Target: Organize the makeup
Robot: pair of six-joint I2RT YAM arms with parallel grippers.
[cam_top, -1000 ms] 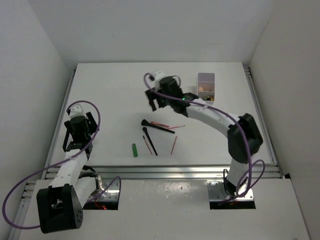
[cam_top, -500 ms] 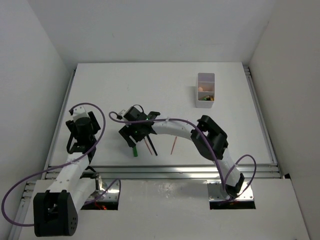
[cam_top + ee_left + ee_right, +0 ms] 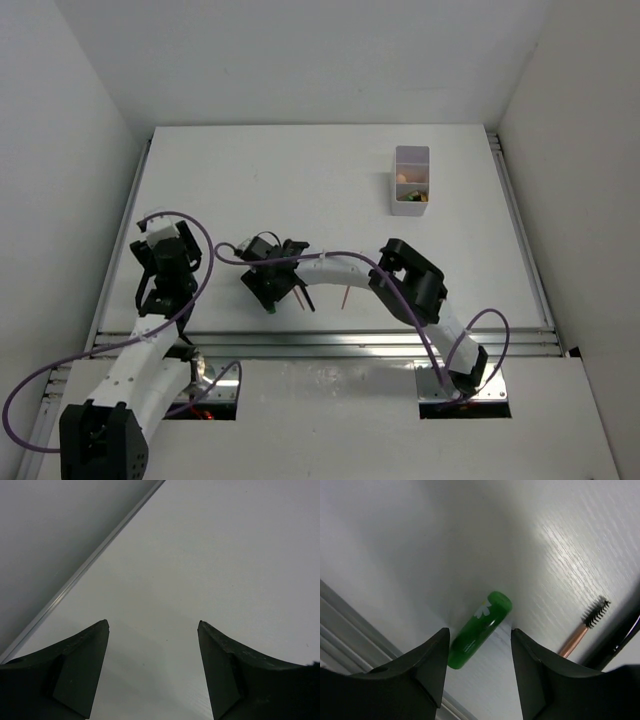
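Green tube (image 3: pixel 480 629): lies flat on the bench (image 3: pixel 395 540), near the front rail. It is clear in the right wrist view and mostly hidden overhead.
Right end effector (image 3: pixel 478 640): fingers spread, straddling the tube, nothing gripped.
Left end effector (image 3: pixel 152 625): fingers wide apart and empty, over bare bench at the left.
Box (image 3: pixel 412 209): far right, seen only overhead.

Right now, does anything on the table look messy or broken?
Nothing looks broken or spilled. The green tube lies on its side near the front edge of the table, below the open right gripper. A spoolie brush and a black-handled brush lie loose beside it, far from the white box.
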